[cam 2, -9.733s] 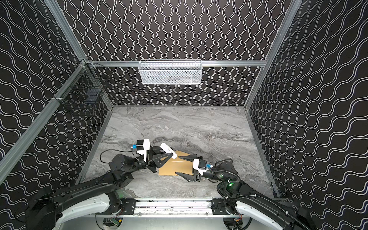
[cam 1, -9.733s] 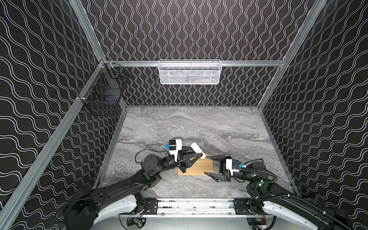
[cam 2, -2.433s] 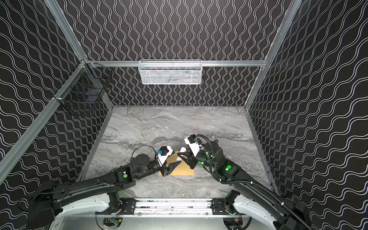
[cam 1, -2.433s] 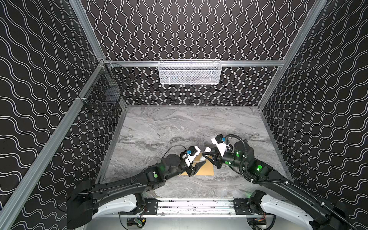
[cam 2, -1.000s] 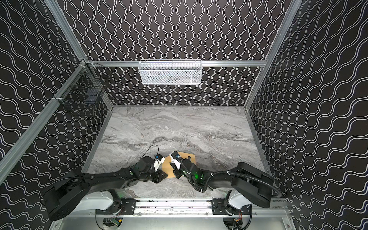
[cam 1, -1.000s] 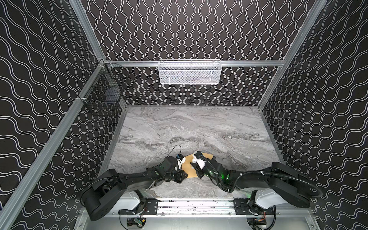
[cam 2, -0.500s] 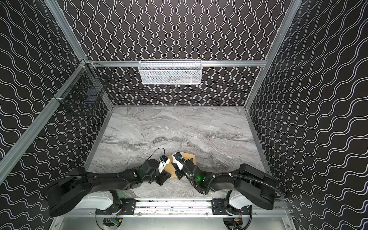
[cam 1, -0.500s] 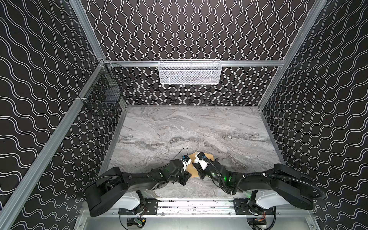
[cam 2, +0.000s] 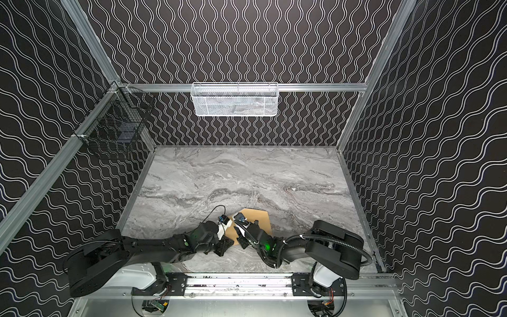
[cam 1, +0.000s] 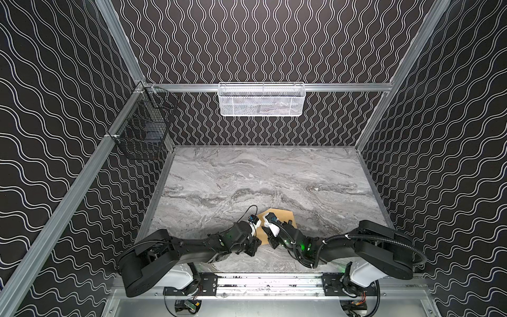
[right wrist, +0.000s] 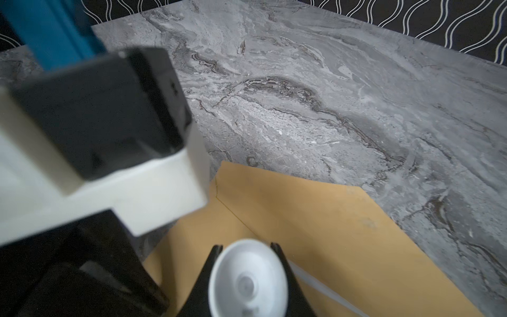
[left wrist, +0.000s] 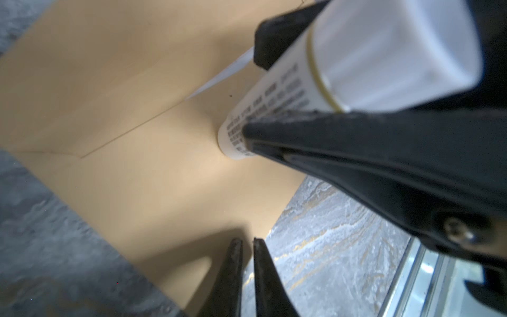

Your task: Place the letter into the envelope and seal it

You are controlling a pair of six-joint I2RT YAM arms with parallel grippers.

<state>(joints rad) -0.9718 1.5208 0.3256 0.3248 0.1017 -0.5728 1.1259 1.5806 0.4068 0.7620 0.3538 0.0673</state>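
Observation:
The tan envelope (cam 1: 280, 216) (cam 2: 257, 217) lies flat near the table's front edge, and both arms reach low over its near part. A thin white strip of the letter (left wrist: 222, 79) (right wrist: 325, 286) shows along the envelope's (left wrist: 131, 175) (right wrist: 329, 219) flap line; the rest is hidden inside. My right gripper (right wrist: 247, 247) (cam 1: 270, 239) is shut on a white cylinder (left wrist: 277, 87) (right wrist: 248, 280) with printed text, whose end rests on the envelope. My left gripper (left wrist: 247, 241) (cam 1: 253, 247) is at the envelope's near corner, its fingers almost together, and I see nothing between them.
A white mesh basket (cam 1: 262, 100) hangs on the back wall and a black wire basket (cam 1: 142, 131) on the left wall. The left arm's wrist camera block (right wrist: 96, 131) sits close beside the right gripper. A metal rail (cam 1: 269, 282) runs along the table's front.
The left gripper has come down to the envelope's near corner, and its jaws have narrowed. The right gripper keeps the cylinder on the envelope.

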